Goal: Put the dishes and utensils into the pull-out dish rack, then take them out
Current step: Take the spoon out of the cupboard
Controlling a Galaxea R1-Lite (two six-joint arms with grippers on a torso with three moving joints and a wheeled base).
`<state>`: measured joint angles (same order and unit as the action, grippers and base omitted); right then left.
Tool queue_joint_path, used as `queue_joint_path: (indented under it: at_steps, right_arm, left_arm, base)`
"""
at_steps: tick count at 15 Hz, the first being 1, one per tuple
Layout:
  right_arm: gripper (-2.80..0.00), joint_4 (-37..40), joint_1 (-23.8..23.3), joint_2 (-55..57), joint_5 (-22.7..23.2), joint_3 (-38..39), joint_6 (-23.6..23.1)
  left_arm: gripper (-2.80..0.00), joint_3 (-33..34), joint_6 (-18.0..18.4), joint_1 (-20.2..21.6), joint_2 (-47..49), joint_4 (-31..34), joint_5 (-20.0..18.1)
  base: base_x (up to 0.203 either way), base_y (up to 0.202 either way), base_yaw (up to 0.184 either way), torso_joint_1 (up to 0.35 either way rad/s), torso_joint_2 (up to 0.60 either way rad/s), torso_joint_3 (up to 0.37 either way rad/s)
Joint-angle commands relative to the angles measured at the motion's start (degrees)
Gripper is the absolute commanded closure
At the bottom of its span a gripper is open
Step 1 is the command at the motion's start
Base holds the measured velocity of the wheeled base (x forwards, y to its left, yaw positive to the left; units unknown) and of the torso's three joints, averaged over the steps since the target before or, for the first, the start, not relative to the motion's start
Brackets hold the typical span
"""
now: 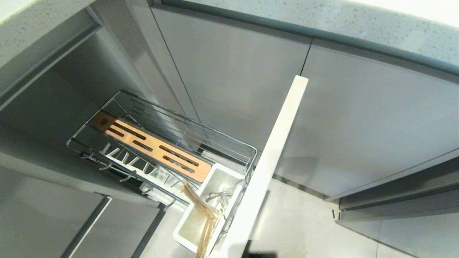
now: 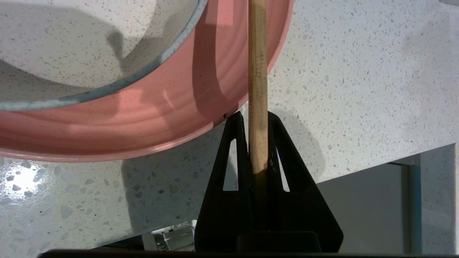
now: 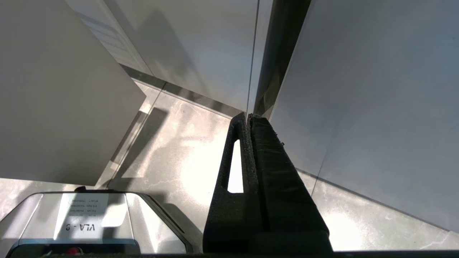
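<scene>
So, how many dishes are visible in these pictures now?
2. A pink plate lies on the speckled counter, and a white bowl seems to sit on it. The pull-out rack holds no dishes; others may be out of view.

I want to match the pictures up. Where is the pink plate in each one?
Head view: not in it.
Left wrist view: the pink plate fills the upper left, behind the chopstick held by the left gripper.
Right wrist view: not in it.
Shared landmark: the speckled countertop, around the plate in the left wrist view and along the top of the head view.
</scene>
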<state>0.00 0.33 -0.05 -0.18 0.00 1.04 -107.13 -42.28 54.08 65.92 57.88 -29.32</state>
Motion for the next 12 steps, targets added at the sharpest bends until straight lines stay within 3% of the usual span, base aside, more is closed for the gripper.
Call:
queue_joint_path:
  at_steps: [1,12]
  right_arm:
    - [0.00,0.00,0.02,0.05,0.01,0.09,0.01]
    - [0.00,0.00,0.02,0.05,0.01,0.09,-0.01]
  left_arm:
    - [0.00,0.05,-0.26,0.14,-0.18,0.21,-0.14]
    - [0.00,-0.27,-1.76,1.46,0.89,-0.75,0.27]
  base:
    - [0.000,0.000,0.000,0.000,0.00,0.000]
    - [0.000,0.000,0.000,0.000,0.00,0.000]
